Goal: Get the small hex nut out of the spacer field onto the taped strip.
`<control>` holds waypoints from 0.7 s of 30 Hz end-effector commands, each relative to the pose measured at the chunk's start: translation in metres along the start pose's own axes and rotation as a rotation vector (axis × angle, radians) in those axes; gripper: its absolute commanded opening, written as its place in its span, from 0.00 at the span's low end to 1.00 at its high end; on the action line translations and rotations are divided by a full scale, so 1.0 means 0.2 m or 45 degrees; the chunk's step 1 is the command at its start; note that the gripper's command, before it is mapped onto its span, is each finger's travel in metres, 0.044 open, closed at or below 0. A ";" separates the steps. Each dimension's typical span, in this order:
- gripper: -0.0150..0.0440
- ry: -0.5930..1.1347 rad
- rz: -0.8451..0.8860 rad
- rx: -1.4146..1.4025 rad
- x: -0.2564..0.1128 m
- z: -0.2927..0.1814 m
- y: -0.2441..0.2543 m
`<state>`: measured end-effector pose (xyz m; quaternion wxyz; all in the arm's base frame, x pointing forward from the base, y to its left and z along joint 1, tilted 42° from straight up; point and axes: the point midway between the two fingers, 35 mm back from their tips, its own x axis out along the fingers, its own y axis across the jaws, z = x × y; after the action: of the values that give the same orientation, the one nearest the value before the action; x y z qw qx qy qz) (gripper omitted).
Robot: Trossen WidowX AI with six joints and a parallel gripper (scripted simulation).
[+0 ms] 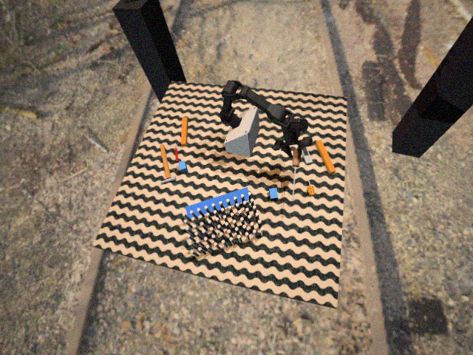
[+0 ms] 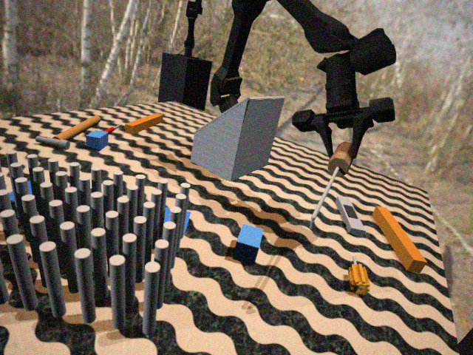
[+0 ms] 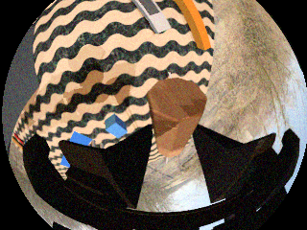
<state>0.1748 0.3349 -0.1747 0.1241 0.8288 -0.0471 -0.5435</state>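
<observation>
My gripper [image 2: 341, 154] is shut on the brown wooden handle [image 2: 341, 157] of a hook tool and holds it above the mat at the right. Its thin metal rod [image 2: 323, 198] slants down toward the mat. The handle also shows between my fingers in the wrist view [image 3: 175, 117] and in the overhead view [image 1: 295, 156]. The field of standing grey spacers [image 1: 223, 225] is at the front middle, at the front left in the low view [image 2: 87, 229]. The blue taped strip [image 1: 217, 201] lies along its far side. The nut is hidden among the spacers.
A grey wedge block [image 2: 236, 135] stands beside the arm. A blue cube [image 2: 248, 243], a grey flat bar [image 2: 349, 215], an orange bar [image 2: 399, 238] and a small orange piece [image 2: 358, 279] lie near the tool. A hammer [image 1: 165, 162], another blue cube [image 1: 182, 166] and an orange bar [image 1: 184, 131] lie at the left.
</observation>
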 end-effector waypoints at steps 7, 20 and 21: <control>0.25 -0.036 -0.007 0.441 -0.06 -0.17 0.07; 0.25 -0.077 0.012 1.013 -0.11 -0.36 0.18; 0.25 -0.080 0.014 1.057 -0.11 -0.38 0.19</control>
<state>0.2297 0.3155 -0.1270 -0.1742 0.8034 -0.2462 -0.5134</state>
